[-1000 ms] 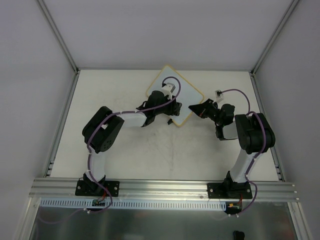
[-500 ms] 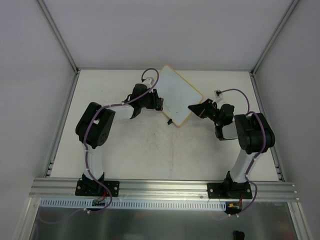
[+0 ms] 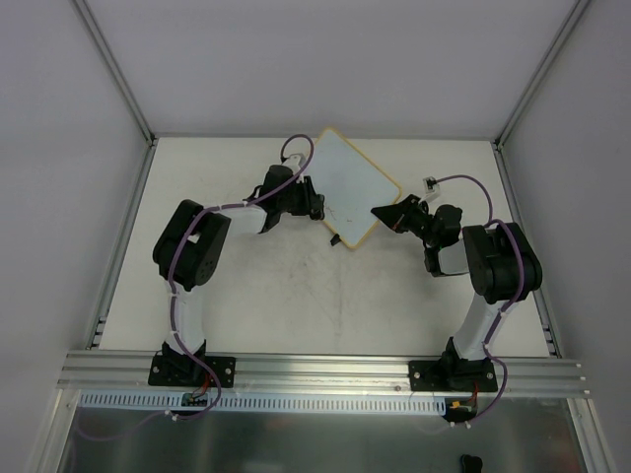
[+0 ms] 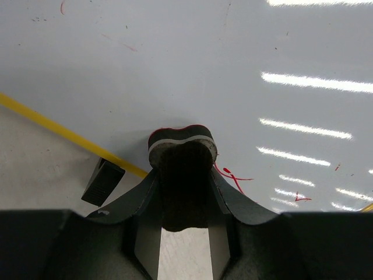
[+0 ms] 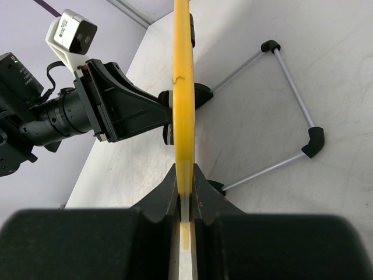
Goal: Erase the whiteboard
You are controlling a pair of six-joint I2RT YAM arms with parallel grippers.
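Note:
The whiteboard stands tilted at the back middle of the table, with a white face and a yellow frame. My right gripper is shut on its right edge, seen edge-on in the right wrist view, with the jaws clamped on the frame. My left gripper is shut on a dark eraser pressed against the board's face near the lower left edge. Red scribbles remain on the board just right of the eraser. A black clip sits at the frame.
A grey wire stand with black end caps sticks out behind the board. The left arm's wrist and camera are close to the board's other side. Aluminium rails border the table, with walls behind.
My left gripper with the eraser has swept from the middle of the board to its left edge and has since held still. The right arm and board have not moved.

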